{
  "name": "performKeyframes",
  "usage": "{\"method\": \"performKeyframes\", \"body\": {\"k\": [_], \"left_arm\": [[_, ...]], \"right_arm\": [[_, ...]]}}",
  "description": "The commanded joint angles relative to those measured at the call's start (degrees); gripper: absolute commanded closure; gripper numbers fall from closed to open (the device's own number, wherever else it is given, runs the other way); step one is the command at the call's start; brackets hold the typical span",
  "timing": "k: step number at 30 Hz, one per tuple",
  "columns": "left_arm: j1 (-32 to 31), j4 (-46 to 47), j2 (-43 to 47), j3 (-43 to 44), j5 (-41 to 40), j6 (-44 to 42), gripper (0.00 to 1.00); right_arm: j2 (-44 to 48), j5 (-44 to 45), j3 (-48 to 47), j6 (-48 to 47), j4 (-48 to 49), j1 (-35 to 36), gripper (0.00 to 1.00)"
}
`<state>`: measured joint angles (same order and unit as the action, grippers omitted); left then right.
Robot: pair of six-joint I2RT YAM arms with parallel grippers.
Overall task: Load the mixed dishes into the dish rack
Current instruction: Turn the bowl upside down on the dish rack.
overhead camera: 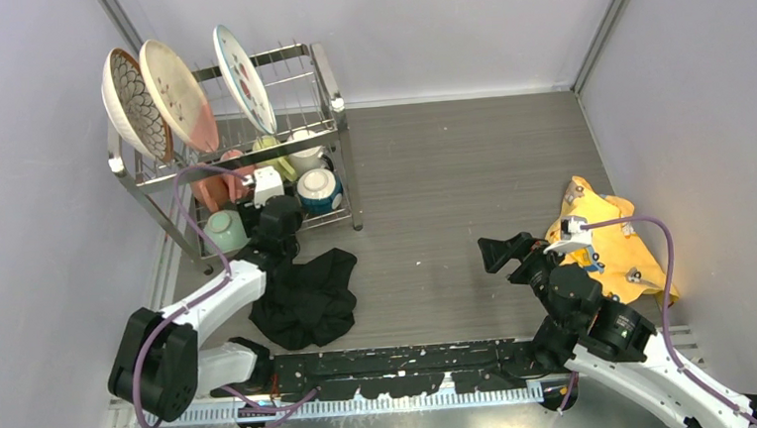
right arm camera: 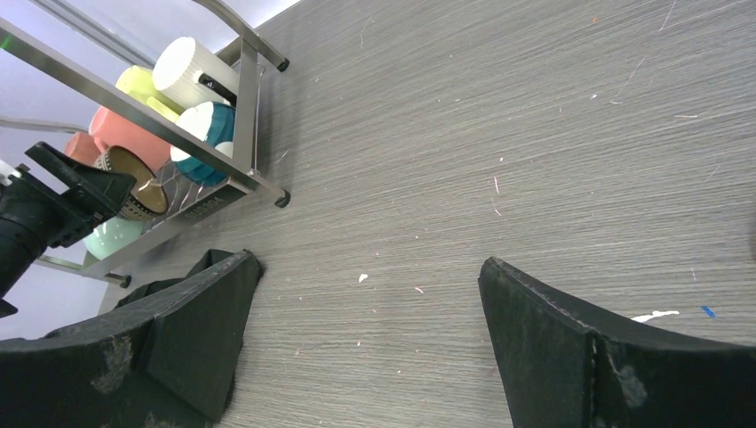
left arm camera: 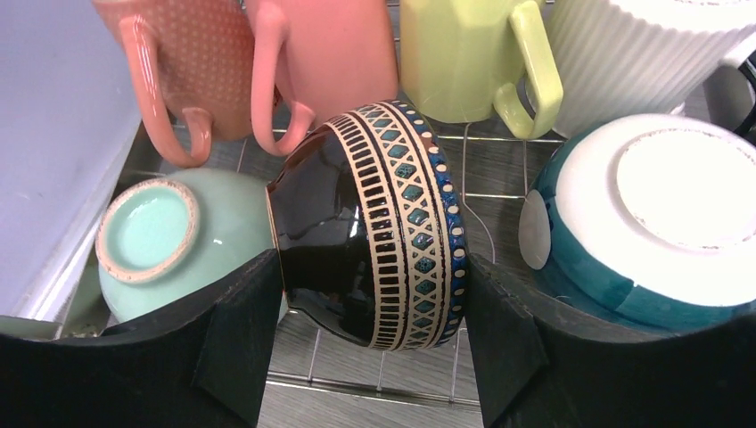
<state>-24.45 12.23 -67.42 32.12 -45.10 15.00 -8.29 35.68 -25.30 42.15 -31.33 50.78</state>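
Our left gripper (left arm camera: 370, 263) pinches the brown bowl (left arm camera: 357, 232) across its patterned rim, one finger pressed on each side. The bowl stands on edge between the fingers, tilted, low over the wires of the rack's (overhead camera: 322, 78) bottom shelf. We cannot tell whether it already rests on them.

Just left of the left finger sits the green bowl (left arm camera: 178, 236), upside down and touching or nearly touching the brown one. Right of the right finger lies the blue bowl (left arm camera: 660, 214), also upside down. Beyond the fingertips stand two pink mugs (left arm camera: 321, 62), a yellow mug (left arm camera: 455, 53) and a white mug (left arm camera: 624, 53). One pink handle hangs close to the brown bowl's rim.

We judge this slot tight, and that is where trouble could come from. If we spread the fingers wide, the left one can shove the green bowl and the right one can knock the blue bowl. If we let go while the bowl is on edge, its round wall may roll or tip against a neighbour and chip the glaze. Pushing further forward risks striking the pink handle.

Three plates (overhead camera: 178, 92) stand on the top shelf above our gripper. Our right gripper (right arm camera: 367, 263) is spread wide and holds nothing, far to the right over bare table.
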Motion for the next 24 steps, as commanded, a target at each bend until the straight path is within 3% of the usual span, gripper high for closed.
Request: {"method": "performKeyframes", "body": {"k": [1, 24], "left_arm": [[-1.6, 7.2, -1.8, 2.3, -5.3, -7.4, 0.44], [-5.1, 9.5, -3.1, 0.9, -6.4, -12.9, 0.24]], "right_arm": [[-0.1, 1.1, -0.1, -0.4, 2.1, 0.3, 0.00], [0.7, 1.5, 0.3, -0.4, 1.5, 0.3, 0.00]]}}
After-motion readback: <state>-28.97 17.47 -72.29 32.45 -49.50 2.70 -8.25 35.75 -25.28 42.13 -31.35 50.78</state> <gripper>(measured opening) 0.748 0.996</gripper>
